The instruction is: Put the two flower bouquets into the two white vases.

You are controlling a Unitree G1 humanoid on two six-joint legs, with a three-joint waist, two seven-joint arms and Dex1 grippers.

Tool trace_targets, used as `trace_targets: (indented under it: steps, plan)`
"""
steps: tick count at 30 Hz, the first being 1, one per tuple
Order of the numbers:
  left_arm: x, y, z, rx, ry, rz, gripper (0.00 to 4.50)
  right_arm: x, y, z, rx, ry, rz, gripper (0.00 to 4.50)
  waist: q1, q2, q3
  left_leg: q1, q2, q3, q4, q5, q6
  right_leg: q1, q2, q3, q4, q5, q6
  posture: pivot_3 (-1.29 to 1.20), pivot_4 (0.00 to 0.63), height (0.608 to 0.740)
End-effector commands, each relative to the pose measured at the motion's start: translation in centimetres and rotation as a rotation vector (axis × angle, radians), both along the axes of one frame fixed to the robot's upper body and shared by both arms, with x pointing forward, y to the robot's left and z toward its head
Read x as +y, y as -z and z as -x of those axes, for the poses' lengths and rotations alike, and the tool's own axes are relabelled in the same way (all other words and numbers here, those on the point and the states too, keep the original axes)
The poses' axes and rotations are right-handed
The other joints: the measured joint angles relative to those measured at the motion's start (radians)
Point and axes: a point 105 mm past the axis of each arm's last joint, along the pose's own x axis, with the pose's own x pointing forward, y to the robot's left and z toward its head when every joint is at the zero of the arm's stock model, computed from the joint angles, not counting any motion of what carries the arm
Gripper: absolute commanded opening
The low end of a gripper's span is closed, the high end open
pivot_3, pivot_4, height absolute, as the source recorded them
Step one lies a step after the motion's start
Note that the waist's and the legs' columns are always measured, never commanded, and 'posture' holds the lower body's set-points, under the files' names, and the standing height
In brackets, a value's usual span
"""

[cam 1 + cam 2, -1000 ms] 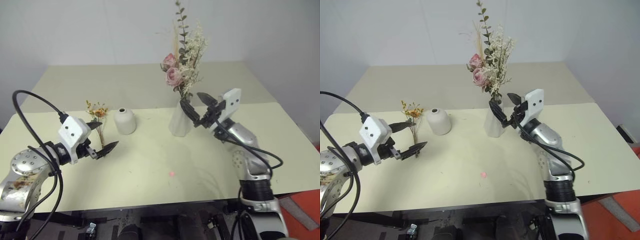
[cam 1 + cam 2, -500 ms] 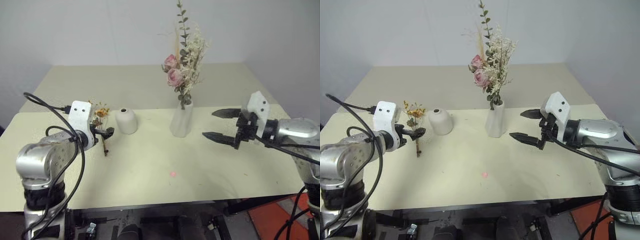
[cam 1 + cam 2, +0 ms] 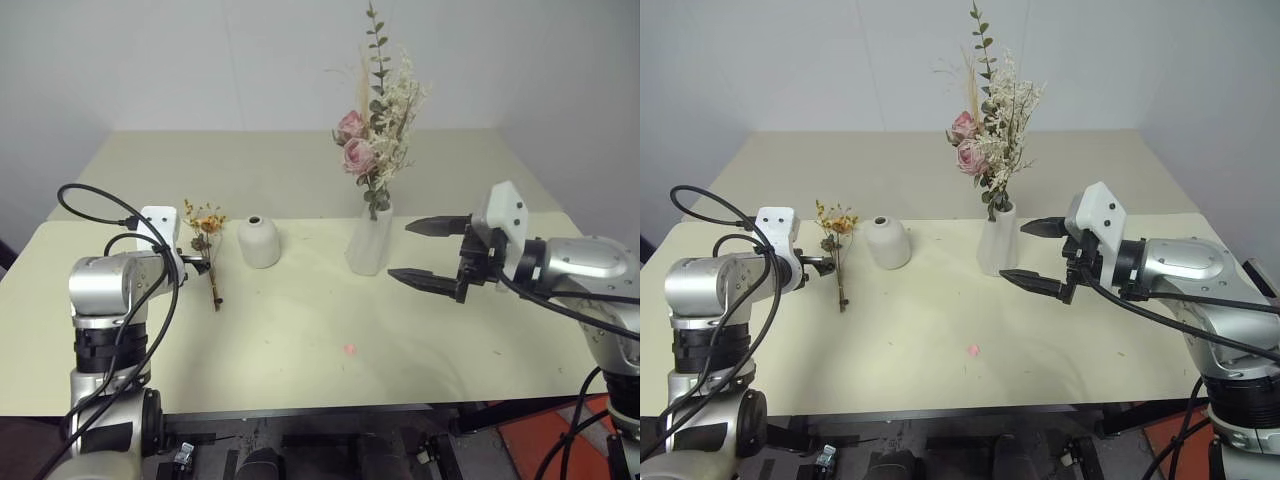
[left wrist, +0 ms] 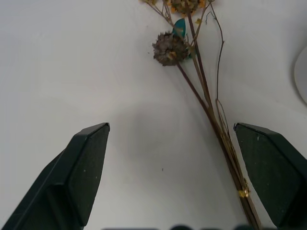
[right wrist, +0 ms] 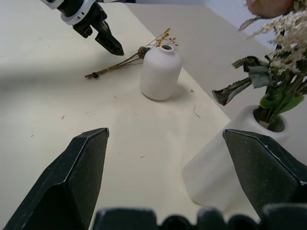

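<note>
The large bunch of pink roses, cream sprigs and leaves (image 3: pixel 376 130) stands upright in the taller white vase (image 3: pixel 369 245). The short round vase (image 3: pixel 259 242) stands empty to its left. The small orange-yellow dried bouquet (image 3: pixel 209 262) lies flat on the table beside it. My left gripper (image 4: pixel 170 128) is open and hovers low over the bouquet, whose stems (image 4: pixel 218 129) run close to one finger. My right gripper (image 3: pixel 400 251) is open and empty, held in the air just right of the taller vase.
The cream table (image 3: pixel 300 340) has bare room in front of both vases, with a small pink spot (image 3: pixel 349 349) on it. A second table surface (image 3: pixel 280 170) lies behind, against a white wall. A black cable (image 3: pixel 95 200) loops off my left arm.
My left gripper has swung forward and turned down over the dried bouquet. My right gripper has moved away from the large bouquet's stems and drawn back to the right.
</note>
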Motion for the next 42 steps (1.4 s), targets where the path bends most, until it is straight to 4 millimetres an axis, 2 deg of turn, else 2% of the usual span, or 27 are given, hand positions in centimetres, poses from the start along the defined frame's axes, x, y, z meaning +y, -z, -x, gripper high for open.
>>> trace_targets:
  steps: [1,7,13,17,22,26,28,30,34,39,40,42]
  plan:
    - [-0.6,-1.2,-1.7,-0.052,0.036,-0.008,4.5,0.1,-0.6,0.4,-0.043,0.016,-0.004,4.48,0.003,0.0,0.0,0.0,0.0,0.0,0.0,0.0,0.0,0.0,0.0,0.0,0.0,0.0,0.0,0.0,0.15,0.74]
    - [-0.4,0.5,-3.6,0.001,0.039,-0.027,4.5,-0.2,-0.7,0.7,-0.045,0.044,-0.015,4.48,0.008,0.0,0.0,0.0,0.0,0.001,0.0,0.0,0.0,0.0,0.0,0.0,0.0,0.0,0.0,0.0,0.15,0.74]
    - [-1.4,1.1,-4.8,0.023,0.089,0.046,4.5,-0.6,-0.6,0.9,-0.04,0.069,-0.021,4.48,0.013,0.0,0.0,-0.001,0.0,0.0,0.0,0.0,0.0,0.0,0.0,0.0,0.0,0.0,0.0,0.0,0.15,0.74]
    - [-2.6,1.5,-5.3,0.031,0.12,0.095,3.63,-0.9,-0.5,0.9,-0.038,0.098,-0.027,4.5,0.014,-0.001,0.0,-0.001,0.0,0.0,0.0,0.0,0.0,0.0,0.0,0.0,0.0,0.0,0.0,0.0,0.15,0.74]
    - [-3.5,2.1,-5.5,0.05,0.144,0.118,1.94,-1.0,-0.4,0.8,-0.036,0.112,-0.039,4.5,0.014,-0.001,0.0,0.0,0.0,0.0,0.0,0.0,0.0,0.002,0.0,0.0,0.0,0.0,0.0,0.0,0.15,0.74]
    - [-3.5,2.5,-5.6,0.054,0.138,0.116,0.58,-1.1,-0.1,0.5,-0.034,0.13,-0.034,4.5,0.015,-0.001,0.0,0.001,0.0,0.0,0.0,0.0,0.0,0.003,0.0,0.0,0.0,0.0,0.0,0.0,0.15,0.74]
    - [-3.1,2.3,-5.7,0.03,0.124,0.103,0.04,-1.0,-0.1,0.5,-0.035,0.132,-0.035,4.5,0.014,-0.001,0.0,0.004,0.0,0.0,0.0,0.0,0.0,0.005,0.0,0.0,-0.001,0.0,0.0,0.0,0.15,0.74]
    - [-2.6,1.8,-5.9,-0.006,0.106,0.064,0.04,-1.0,-0.1,0.4,-0.035,0.132,-0.036,4.5,0.014,-0.001,0.0,0.005,0.0,0.0,0.0,0.0,0.0,0.008,0.0,-0.001,-0.002,0.0,0.0,0.0,0.15,0.74]
    - [-1.4,-0.8,-6.8,-0.185,0.039,-0.014,0.04,-1.0,-0.1,0.3,-0.044,0.136,-0.032,4.5,0.012,-0.001,0.0,0.005,0.0,0.0,0.0,0.0,0.0,0.008,0.0,-0.001,-0.002,0.0,0.0,0.0,0.15,0.74]
    - [-0.2,-8.2,-7.3,-0.662,-0.08,-0.192,0.04,-0.9,0.0,0.2,-0.056,0.134,-0.023,4.5,0.015,-0.001,0.0,0.004,0.0,0.0,0.0,0.0,0.0,0.007,-0.001,-0.001,-0.001,0.0,0.0,0.0,0.15,0.74]
    - [-0.1,-9.4,-7.2,-0.732,-0.094,-0.18,0.04,-0.9,0.0,0.1,-0.058,0.133,-0.025,4.5,0.016,-0.001,0.0,0.004,0.0,0.0,0.0,0.0,0.0,0.007,-0.001,-0.001,-0.001,0.0,0.0,0.0,0.15,0.74]
    - [-0.2,-11.8,-6.9,-0.866,-0.091,-0.034,0.04,-0.8,0.0,0.1,-0.063,0.13,-0.03,4.5,0.017,-0.001,0.0,0.004,0.0,0.0,0.0,0.0,0.0,0.007,-0.001,-0.001,-0.001,0.0,0.0,0.0,0.15,0.74]
